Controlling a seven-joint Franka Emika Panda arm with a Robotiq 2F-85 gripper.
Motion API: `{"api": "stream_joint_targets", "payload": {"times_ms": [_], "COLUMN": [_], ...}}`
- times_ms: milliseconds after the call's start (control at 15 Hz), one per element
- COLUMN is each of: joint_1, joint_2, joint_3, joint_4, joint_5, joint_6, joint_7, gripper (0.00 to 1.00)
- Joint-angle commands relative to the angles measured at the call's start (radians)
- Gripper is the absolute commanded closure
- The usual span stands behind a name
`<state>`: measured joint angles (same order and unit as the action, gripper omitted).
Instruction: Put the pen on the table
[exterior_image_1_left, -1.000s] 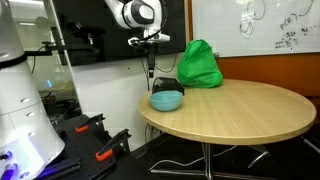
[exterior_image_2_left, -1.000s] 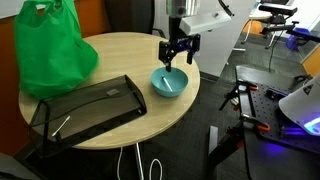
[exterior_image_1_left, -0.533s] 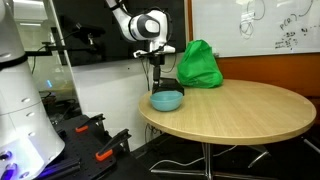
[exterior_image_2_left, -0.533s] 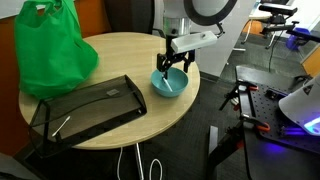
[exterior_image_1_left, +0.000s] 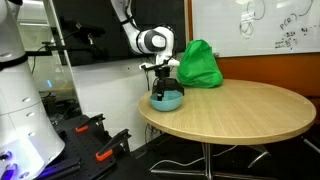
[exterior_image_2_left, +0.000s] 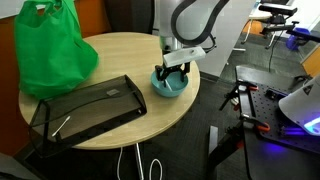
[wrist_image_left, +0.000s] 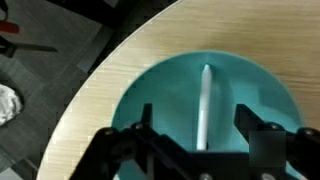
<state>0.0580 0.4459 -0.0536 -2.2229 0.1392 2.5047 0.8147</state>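
Whiteboard (exterior_image_1_left: 262, 25) and dark panelling stand behind a large round table with a light wood-grain top (exterior_image_1_left: 240, 112), seen in both exterior views; metal legs show under it. On the table, near its edge, sits a round blue-green bowl (exterior_image_1_left: 167, 99), and farther back on the top stands a bright green bag (exterior_image_1_left: 199, 65). In an exterior view a flat black rectangular tray (exterior_image_2_left: 90, 105) lies on the table in front of the bag (exterior_image_2_left: 52, 45), to the left of the bowl (exterior_image_2_left: 172, 84), with a thin pale stick (exterior_image_2_left: 62, 124) inside it.

The arm's dark gripper (exterior_image_1_left: 163, 86) points down, low over the bowl, its fingertips at about the height of the rim or just inside it; the exterior views are too small to tell which. In the wrist view the gripper (wrist_image_left: 195, 118) has its jaws spread wide, one dark finger (wrist_image_left: 145, 130) to each side, and nothing is clamped between them.

The pen (wrist_image_left: 205, 95), a small thin straight whitish stick in this view, lies on the inner floor of the bowl (wrist_image_left: 150, 95). It runs lengthwise between the two fingers and touches neither. It is much shorter than the bowl is wide. Around the bowl the pale wood grain of the table (wrist_image_left: 120, 60) shows, with dark floor past its curved edge.
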Motion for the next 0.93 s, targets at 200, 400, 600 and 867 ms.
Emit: {"api": "stream_joint_targets", "payload": {"times_ms": [200, 400, 600, 867], "joint_1": [0.051, 0.060, 0.062, 0.048], "joint_2": [0.124, 0.148, 0.148, 0.103], "joint_3": [-0.032, -0.038, -0.040, -0.024], "joint_4": [0.136, 0.163, 0.169, 0.140], "joint_5": [0.042, 0.041, 0.043, 0.056], "joint_6": [-0.011, -0.003, -0.007, -0.019], "joint_7": [0.053, 0.060, 0.052, 0.018], "gripper": [0.27, 0.58, 0.83, 1.00]}}
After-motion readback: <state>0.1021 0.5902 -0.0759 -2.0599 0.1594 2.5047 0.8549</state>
